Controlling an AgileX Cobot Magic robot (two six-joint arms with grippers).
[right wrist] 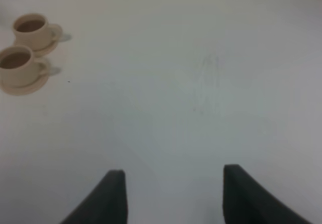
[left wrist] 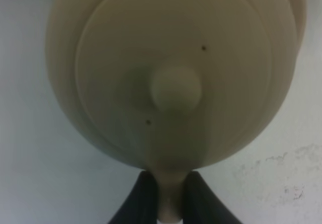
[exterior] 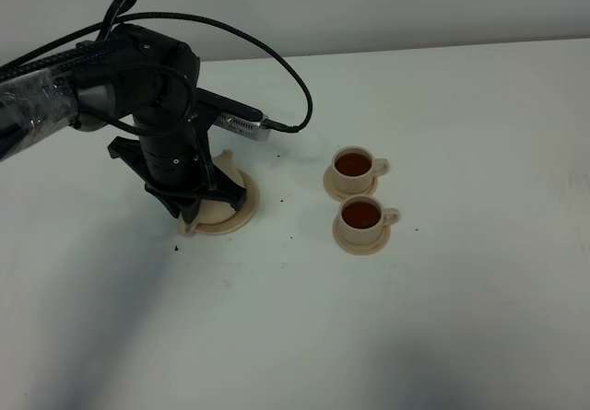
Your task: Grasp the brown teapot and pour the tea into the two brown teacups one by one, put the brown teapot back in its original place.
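White surface against a pale wall

The surface [exterior: 479, 318] is evenly lit, with dark specks scattered and soft shadows cast.

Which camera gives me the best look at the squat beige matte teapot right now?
Left wrist: the squat beige matte teapot fills the frame from above, lid knob clear, handle pinched by the left gripper. In the exterior high view the arm hides part of it. The right wrist view misses it entirely.
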